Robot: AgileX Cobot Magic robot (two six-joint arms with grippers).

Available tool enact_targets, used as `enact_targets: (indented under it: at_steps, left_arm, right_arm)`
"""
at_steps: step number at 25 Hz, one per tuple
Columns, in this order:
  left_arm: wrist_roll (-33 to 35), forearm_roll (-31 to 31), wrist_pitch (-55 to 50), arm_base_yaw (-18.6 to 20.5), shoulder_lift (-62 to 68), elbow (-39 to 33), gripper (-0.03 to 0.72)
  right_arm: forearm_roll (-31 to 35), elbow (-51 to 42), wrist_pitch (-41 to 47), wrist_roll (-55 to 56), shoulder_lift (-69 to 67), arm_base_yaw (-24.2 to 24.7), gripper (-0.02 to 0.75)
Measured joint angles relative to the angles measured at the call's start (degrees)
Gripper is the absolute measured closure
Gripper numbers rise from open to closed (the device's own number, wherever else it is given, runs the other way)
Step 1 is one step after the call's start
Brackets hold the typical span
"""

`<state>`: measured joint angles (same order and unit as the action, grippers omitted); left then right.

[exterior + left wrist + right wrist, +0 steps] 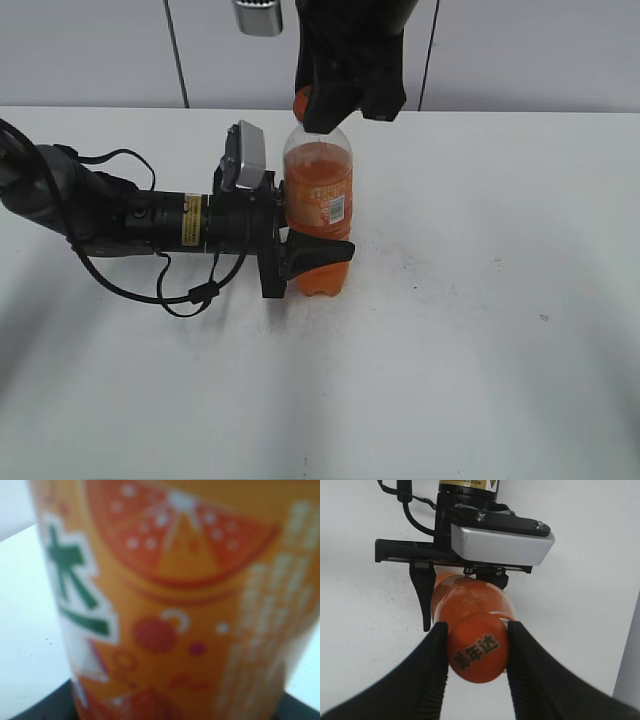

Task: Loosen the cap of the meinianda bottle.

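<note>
Meinianda bottle [318,205] stands upright mid-desk [480,300]. Left end effector [305,258] is clamped round its lower body, prob. to stop it spinning. Right end effector [477,652] comes from above, 2 fingers [432,655] pinching the cap [477,651], set up to twist. Bottle: clear plastic, orange soda w/ air gap near top, orange label w/ fruit-slice art + white barcode patch. Cap orange, dark print on top.

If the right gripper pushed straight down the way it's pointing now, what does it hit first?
The right gripper points down with its fingers closed on the cap, so it would press on the cap and the meinianda bottle beneath, which the left gripper holds low on the body.
</note>
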<state>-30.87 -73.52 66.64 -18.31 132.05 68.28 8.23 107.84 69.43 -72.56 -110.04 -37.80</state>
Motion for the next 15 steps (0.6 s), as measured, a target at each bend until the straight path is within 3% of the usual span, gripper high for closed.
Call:
enact_targets:
  at_steps: [6, 10, 15]
  left_arm:
    - [-0.04, 0.02, -0.01, 0.0, 0.0, 0.0, 0.295]
    - [-0.04, 0.02, -0.06, 0.0, 0.0, 0.0, 0.295]
    - [-0.04, 0.02, -0.06, 0.0, 0.0, 0.0, 0.295]
  right_arm:
    - [-0.18, 0.0, 0.0, 1.42, 1.75, 0.0, 0.465]
    - [-0.94, 0.23, 0.0, 9.09, 3.21, 0.0, 0.465]
    - [-6.65, 0.23, 0.07, 21.94, 3.19, 0.2, 0.465]
